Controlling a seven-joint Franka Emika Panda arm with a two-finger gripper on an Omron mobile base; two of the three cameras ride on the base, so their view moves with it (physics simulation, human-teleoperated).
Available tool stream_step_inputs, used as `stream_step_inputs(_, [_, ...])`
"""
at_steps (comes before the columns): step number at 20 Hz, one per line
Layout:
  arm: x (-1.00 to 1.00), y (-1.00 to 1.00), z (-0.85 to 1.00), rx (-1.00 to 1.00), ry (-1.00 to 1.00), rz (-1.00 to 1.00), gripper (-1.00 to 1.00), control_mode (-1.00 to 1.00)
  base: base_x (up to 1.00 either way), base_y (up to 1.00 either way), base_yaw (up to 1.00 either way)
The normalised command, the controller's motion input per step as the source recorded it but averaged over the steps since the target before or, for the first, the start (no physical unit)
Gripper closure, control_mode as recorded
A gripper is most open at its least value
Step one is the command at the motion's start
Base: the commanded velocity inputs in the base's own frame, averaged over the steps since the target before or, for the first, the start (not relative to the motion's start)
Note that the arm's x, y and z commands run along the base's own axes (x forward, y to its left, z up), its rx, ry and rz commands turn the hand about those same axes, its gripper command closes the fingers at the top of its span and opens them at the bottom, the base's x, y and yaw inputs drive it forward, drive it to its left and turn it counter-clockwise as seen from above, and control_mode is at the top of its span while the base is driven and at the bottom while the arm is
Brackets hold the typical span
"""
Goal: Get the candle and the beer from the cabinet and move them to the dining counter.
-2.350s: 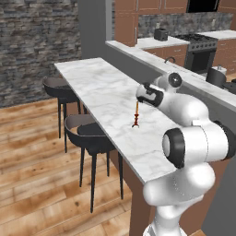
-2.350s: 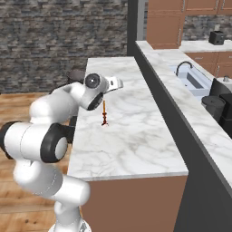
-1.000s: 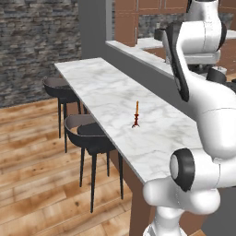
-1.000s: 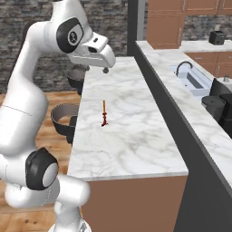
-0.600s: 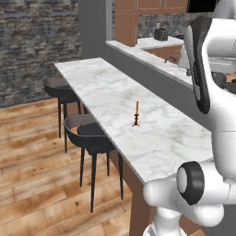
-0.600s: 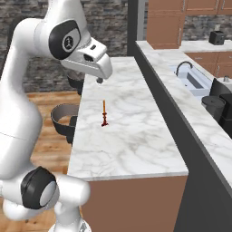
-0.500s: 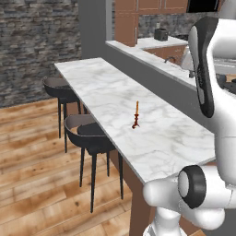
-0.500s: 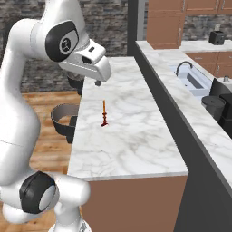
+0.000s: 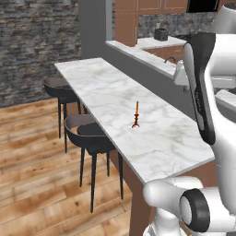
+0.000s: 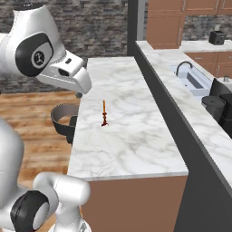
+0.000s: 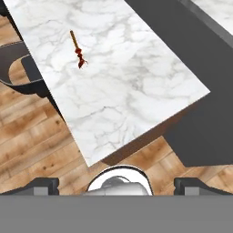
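Note:
The candle [image 9: 136,115] [image 10: 104,113] [image 11: 77,47], a thin orange taper on a small dark red holder, stands upright by itself on the white marble dining counter [image 9: 99,87] [image 10: 131,140] [image 11: 136,77]. My gripper [image 11: 119,184] hangs high above the counter's near end and looks down on it. It is open, its two dark fingertips [image 11: 43,184] are wide apart, and nothing is between them. In the right base view my white hand [image 10: 68,74] is up and to the left of the candle, well clear of it. The beer is out of view.
Black stools [image 9: 87,133] [image 10: 63,118] stand along the counter's outer side over the wood floor. Behind the grey raised back wall [image 10: 167,113] lie a worktop with a sink [image 10: 192,79] and a dark appliance [image 10: 222,108]. Brown wooden cabinets [image 10: 165,20] line the far end.
My gripper was down at the candle and has lifted away from it. The arm has swung up and back towards the counter's near end. The candle stays standing where it was.

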Motion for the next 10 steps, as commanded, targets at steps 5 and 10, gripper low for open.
stream_step_inputs(5, [-0.45,0.23,-0.24,0.00,0.00,0.01,-1.00,-1.00,0.00,0.00,0.00])
stream_step_inputs(10, [-0.41,0.10,-0.21,0.00,-0.02,0.00,-1.00,-1.00,0.00,0.00,0.00])
